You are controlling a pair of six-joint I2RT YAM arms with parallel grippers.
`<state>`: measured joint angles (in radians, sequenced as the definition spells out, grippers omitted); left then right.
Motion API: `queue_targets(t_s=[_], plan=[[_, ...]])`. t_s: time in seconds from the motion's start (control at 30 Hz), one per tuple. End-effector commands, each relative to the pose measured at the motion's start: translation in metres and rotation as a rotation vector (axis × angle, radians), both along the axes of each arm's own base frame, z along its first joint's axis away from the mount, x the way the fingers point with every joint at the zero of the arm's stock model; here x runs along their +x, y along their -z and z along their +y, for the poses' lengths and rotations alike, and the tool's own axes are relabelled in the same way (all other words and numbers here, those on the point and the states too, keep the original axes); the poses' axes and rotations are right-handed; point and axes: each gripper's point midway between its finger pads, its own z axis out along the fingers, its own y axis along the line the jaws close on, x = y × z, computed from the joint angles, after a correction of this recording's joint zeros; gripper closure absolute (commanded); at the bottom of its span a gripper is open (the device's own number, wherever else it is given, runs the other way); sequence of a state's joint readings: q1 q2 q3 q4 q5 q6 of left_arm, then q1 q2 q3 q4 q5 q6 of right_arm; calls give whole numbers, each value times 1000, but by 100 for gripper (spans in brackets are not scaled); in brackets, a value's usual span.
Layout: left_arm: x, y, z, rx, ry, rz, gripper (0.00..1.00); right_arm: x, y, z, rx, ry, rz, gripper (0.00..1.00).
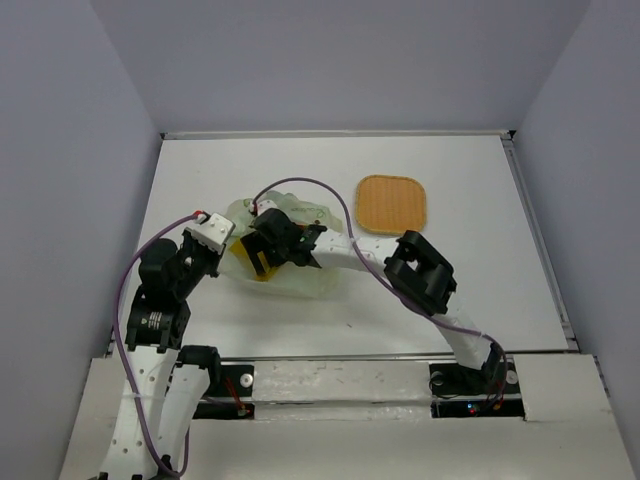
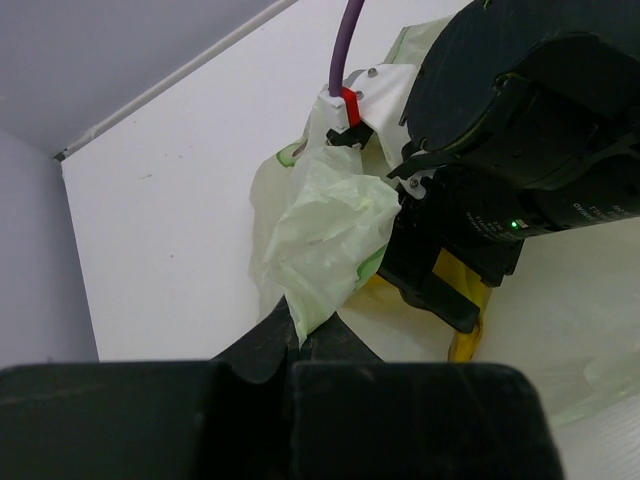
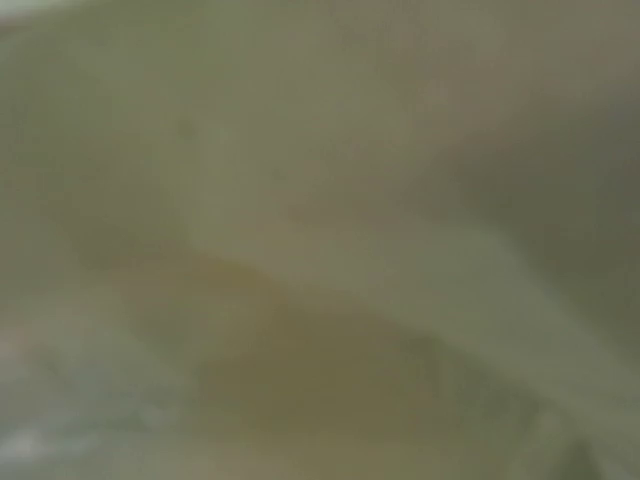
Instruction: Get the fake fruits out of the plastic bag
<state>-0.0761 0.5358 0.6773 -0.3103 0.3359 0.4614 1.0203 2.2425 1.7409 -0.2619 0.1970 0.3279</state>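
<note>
Left pincer (image 2: 302, 338): my fingers are pressed together on a pinch of the bag. A crumpled fold of plastic stands up from between the tips.

Right pincer (image 1: 263, 260): my arm reaches across from the right, with the wrist low over the bag and the tips down in the plastic on its left side. I cannot tell whether these fingers are apart or together. My left wrist view shows one dark finger just above something yellow.

Bag (image 1: 305, 262): pale yellow-green, translucent and crumpled. It lies on the table left of centre, with my left wrist at its left edge and my right wrist on top of it.

Fruit (image 2: 466, 342): one yellow piece shows right under my right pincer, at the near-left part of the bag. From above it reads as a yellow patch among the plastic. I cannot make out its shape.

Right wrist view: filled with blurred pale green plastic and a dull yellow-orange smudge low in the middle. I can make out nothing else there.

Mat (image 1: 393, 203): orange, lying flat beyond and to the right of the bag, apart from it.

Cable (image 2: 349, 40): purple, running down to my right wrist.

Table (image 1: 480, 190): white.
</note>
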Motion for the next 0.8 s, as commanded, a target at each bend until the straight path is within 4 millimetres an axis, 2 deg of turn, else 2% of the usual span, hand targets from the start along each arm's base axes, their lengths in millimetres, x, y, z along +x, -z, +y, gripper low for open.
queue_targets(t_s=[0.0,0.1,0.17,0.2,0.27,0.37,0.4,0.53,0.57,0.67,0.7,0.73,0.77], plan=[[4,-13,3,-6,-17,-46,100,5,-28,28,105,-15,3,7],[4,-13,3,-8,-16,-50,100,8,-20,34,110,16,27,21],[5,-15,3,-11,-23,-51,100,10,-1,26,52,55,47,26],[6,-17,4,-16,-29,-54,100,8,15,22,24,68,69,28],[6,-16,6,-17,-41,-50,100,3,30,15,-9,69,94,38],[7,-15,8,-18,-60,-47,100,1,30,8,-25,77,88,50],[7,-15,9,-18,-65,-48,100,3,22,7,-20,82,73,53],[8,-16,12,-18,-84,-53,100,9,-1,5,-8,96,28,78],[9,-17,14,-17,-91,-56,100,12,-20,6,16,93,3,79],[10,-19,15,-13,-101,-65,100,15,-53,6,51,90,-41,85],[13,-19,19,-19,-126,-65,100,17,-80,5,77,84,-78,87],[14,-19,21,-24,-142,-63,100,17,-93,3,88,78,-96,93],[18,-19,26,-35,-186,-56,100,15,-118,-1,112,62,-128,94]])
